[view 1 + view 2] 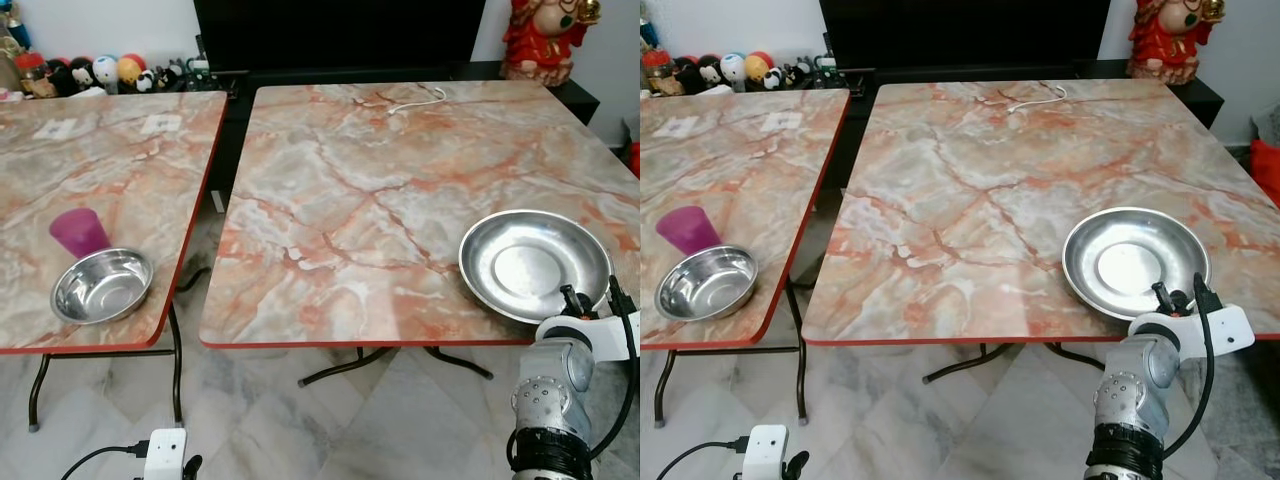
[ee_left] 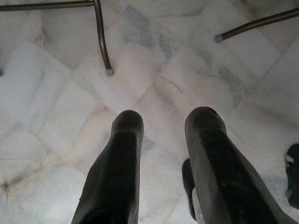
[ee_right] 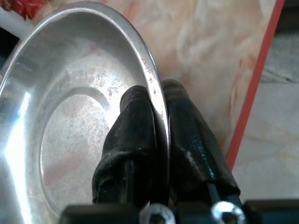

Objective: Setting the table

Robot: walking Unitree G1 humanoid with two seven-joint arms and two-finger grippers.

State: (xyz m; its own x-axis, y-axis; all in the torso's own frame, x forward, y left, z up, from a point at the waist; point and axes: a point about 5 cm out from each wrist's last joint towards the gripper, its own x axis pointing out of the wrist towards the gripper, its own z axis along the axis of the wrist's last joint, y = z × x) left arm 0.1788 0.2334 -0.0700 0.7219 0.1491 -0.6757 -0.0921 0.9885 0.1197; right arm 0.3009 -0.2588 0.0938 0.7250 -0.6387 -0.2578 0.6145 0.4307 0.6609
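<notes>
Steel dishes: we count two, a wide shallow plate (image 1: pixel 533 262) at the right of the head view and a deeper bowl (image 1: pixel 102 286) at the lower left.
Cups: we count one, a magenta cup (image 1: pixel 78 231), standing upright just behind the bowl and seemingly touching its rim.
Benches: we count two, both topped in pink-and-grey marble pattern with a red edge; the near bench (image 1: pixel 400 200) fills the middle and right, the second bench (image 1: pixel 90 180) the left, with a gap of floor between them.
Plate position: it is held just above the near bench close to the front right corner, near the red edge.
Plate look: round, polished, with a flat centre and a raised sloping rim that catches bright glare.
Right gripper (image 3: pixel 158 100): at the plate's near rim; its jaws are pinched narrow onto the rim, one finger inside the plate and one outside.
Left gripper (image 2: pixel 166 123): hangs low over the pale marble floor (image 2: pixel 56 107), its jaws parted and holding nothing.
Around: a white cable (image 1: pixel 418 100) lies at the far side of the near bench; a row of small round toys (image 1: pixel 95 72) sits at the upper left, a red figurine (image 1: pixel 540 40) at the upper right, and a dark cabinet (image 1: pixel 340 35) stands behind the benches.
In the way: we see nothing lying between the plate and the rest of the near bench's top.
</notes>
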